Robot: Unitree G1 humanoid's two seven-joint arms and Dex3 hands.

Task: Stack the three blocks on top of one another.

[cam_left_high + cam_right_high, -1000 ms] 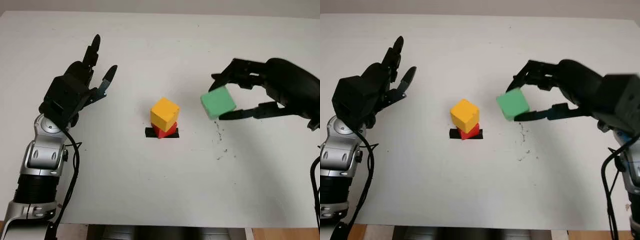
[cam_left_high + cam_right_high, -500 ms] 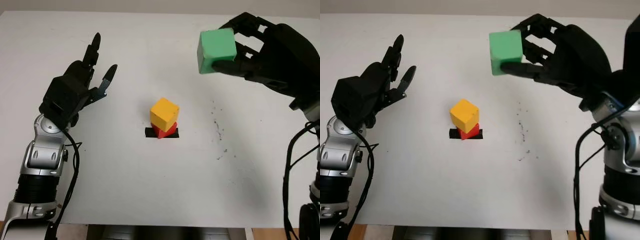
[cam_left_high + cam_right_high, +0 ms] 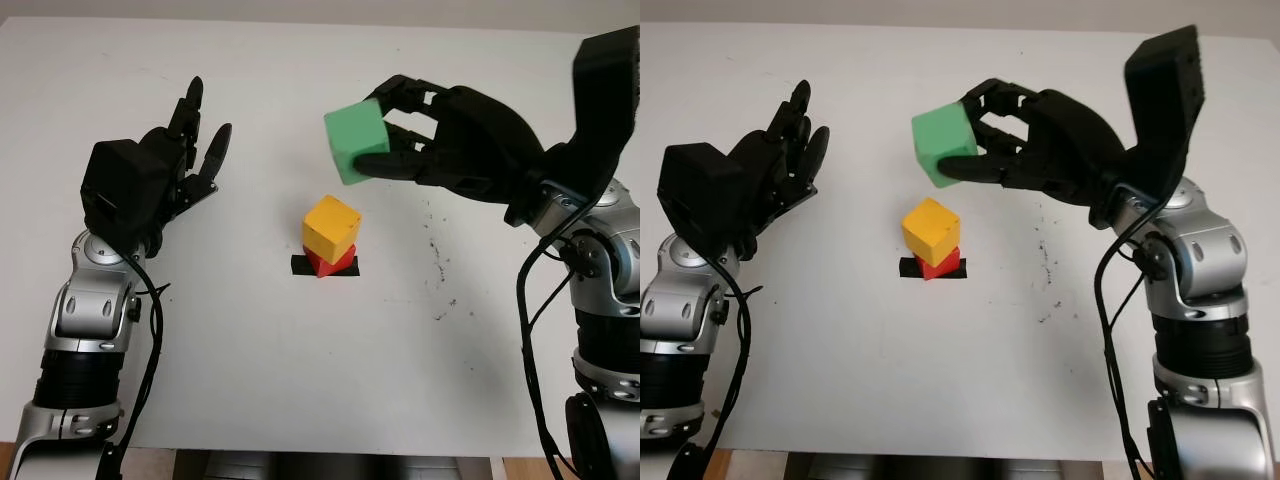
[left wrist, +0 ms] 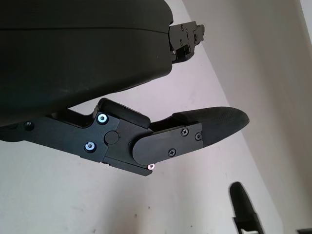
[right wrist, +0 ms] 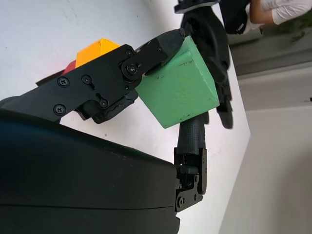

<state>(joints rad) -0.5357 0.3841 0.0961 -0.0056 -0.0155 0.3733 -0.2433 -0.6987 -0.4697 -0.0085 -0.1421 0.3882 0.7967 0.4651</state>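
Note:
A yellow block (image 3: pixel 330 227) sits tilted on a red block (image 3: pixel 324 262), both on a black tape mark (image 3: pixel 300 266) at the table's middle. My right hand (image 3: pixel 400 150) holds a green block (image 3: pixel 354 143) in the air, above and slightly behind the yellow block. In the right wrist view the fingers (image 5: pixel 122 73) clamp the green block (image 5: pixel 179 90), with the yellow block (image 5: pixel 95 50) beyond. My left hand (image 3: pixel 185 170) is open, raised over the table to the left of the stack.
The white table (image 3: pixel 300 380) has small dark specks (image 3: pixel 440 275) to the right of the stack. Its front edge runs along the bottom of the head views.
My right hand has carried the green block leftward and down, from high at the back right to just above the yellow block. The left hand shifted slightly.

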